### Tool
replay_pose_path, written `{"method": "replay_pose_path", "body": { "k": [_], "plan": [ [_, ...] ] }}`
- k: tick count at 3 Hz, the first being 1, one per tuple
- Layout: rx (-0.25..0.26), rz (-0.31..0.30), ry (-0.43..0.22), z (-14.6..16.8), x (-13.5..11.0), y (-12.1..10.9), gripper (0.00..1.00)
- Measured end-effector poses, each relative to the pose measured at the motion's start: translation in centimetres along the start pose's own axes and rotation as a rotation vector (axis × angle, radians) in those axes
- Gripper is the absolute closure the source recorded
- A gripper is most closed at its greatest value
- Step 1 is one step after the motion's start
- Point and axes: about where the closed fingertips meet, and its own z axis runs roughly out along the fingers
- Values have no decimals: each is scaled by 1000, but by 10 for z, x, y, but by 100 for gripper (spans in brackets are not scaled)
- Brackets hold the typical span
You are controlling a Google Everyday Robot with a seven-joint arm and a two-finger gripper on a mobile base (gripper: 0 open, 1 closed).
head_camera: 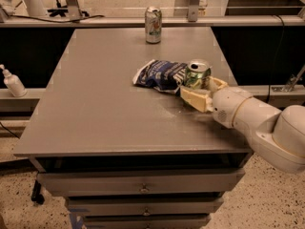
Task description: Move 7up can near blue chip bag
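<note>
The green 7up can (197, 74) stands upright on the grey table (105, 104), right against the right end of the blue chip bag (158, 74). The bag lies crumpled near the table's middle right. My gripper (201, 90) comes in from the right on a white arm, with its cream fingers (194, 98) on either side of the can. The can sits between the fingers, and the near finger hides its lower part.
A silver-white can with red and green marks (153, 25) stands at the table's far edge. A white pump bottle (13, 82) sits on a ledge at the left. Drawers (143, 187) run below the table's front edge.
</note>
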Motion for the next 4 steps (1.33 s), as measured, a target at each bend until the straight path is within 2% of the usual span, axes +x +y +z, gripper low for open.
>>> {"method": "replay_pose_path", "body": {
  "k": [1, 2, 4],
  "plan": [
    [-15, 2, 6, 3, 3, 4, 12],
    [-32, -2, 10, 2, 4, 6, 0],
    [-70, -40, 25, -21, -6, 2, 0]
  ]
}}
